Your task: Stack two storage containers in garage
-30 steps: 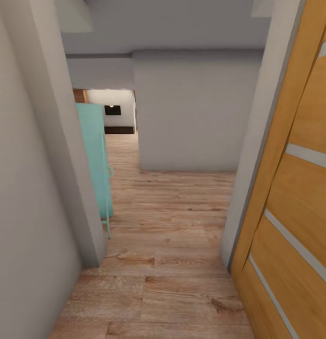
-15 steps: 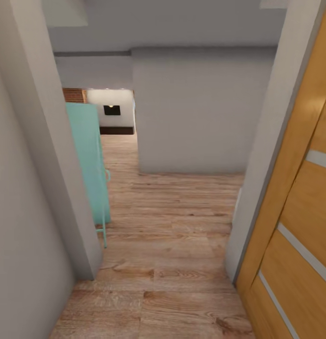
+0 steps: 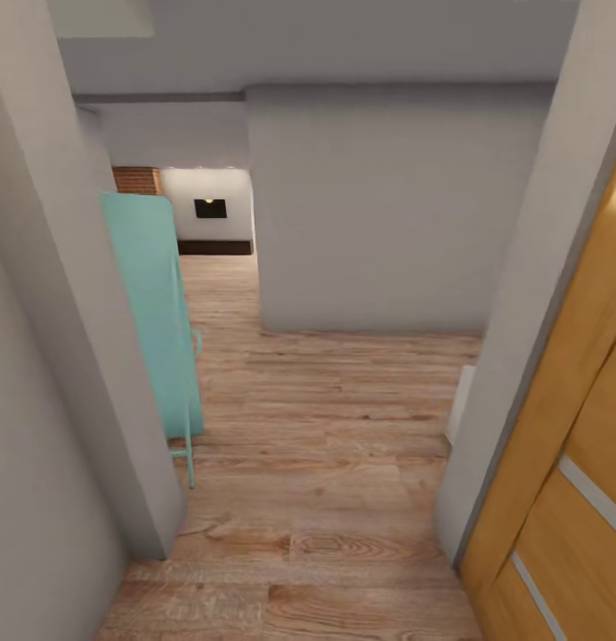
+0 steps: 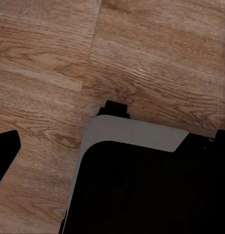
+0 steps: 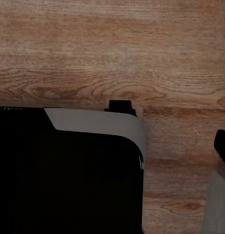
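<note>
Two wrist views give us black-and-grey robot housing (image 4: 141,185) over wood plank floor (image 4: 49,63); dark slivers at their edges may be tool parts, so we cannot tell how wide either tool stands or whether it holds anything. Beyond, one teal panel (image 3: 152,312) leans by the near left wall corner (image 3: 77,338). Right of it runs open floor, edged by one orange door (image 3: 566,463). Behind the panel, one doorway shows brick (image 3: 135,180), perhaps the living room.
</note>
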You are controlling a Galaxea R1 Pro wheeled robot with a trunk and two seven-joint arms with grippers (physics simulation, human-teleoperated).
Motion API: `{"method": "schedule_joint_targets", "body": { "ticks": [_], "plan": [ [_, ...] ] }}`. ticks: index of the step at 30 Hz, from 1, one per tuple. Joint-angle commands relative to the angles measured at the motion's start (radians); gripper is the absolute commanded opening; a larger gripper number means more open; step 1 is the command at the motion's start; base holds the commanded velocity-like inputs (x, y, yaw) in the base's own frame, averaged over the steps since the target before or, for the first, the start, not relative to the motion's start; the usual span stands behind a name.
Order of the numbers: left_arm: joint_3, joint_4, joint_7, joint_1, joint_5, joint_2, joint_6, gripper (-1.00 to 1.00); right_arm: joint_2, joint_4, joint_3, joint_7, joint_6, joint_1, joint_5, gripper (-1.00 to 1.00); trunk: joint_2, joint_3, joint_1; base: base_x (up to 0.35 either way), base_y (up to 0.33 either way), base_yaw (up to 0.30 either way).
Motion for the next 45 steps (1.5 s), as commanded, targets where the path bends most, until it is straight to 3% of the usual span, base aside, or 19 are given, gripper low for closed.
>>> {"method": "schedule_joint_targets", "body": {
  "ticks": [1,5,9,14,30,45],
  "plan": [
    [-0.007,0.001,0.003,-0.001,0.008,0.000,-0.003,1.00,0.000,0.003,0.008,0.004,-0.006,-0.001,-0.009,1.00,-0.001,-0.001,0.001,0.324,0.045,0.000],
    [-0.007,0.001,0.003,-0.001,0.008,0.000,-0.003,1.00,0.000,0.003,0.009,0.005,-0.006,-0.001,-0.004,1.00,-0.001,-0.001,0.001,0.324,0.069,0.000],
    [-0.007,0.001,0.003,-0.001,0.008,0.001,-0.003,1.00,0.001,0.003,0.009,0.005,-0.006,-0.001,0.041,1.00,-0.001,-0.001,0.001,0.324,0.090,0.000],
    [-0.007,0.001,0.003,-0.001,0.008,0.001,-0.003,1.00,0.002,0.002,0.007,0.005,-0.006,-0.001,0.055,1.00,-0.001,-0.001,0.001,0.324,0.092,0.000],
    [-0.007,0.001,0.003,-0.001,0.008,-0.002,-0.003,1.00,0.000,0.003,0.007,0.005,-0.005,-0.001,0.058,1.00,-0.001,-0.001,0.001,0.324,0.080,0.000],
    [-0.007,0.001,0.003,-0.001,0.008,-0.001,0.000,1.00,-0.001,0.003,0.005,0.005,-0.005,-0.001,0.058,1.00,-0.001,-0.001,0.001,0.320,-0.071,0.000]
  ]
}}
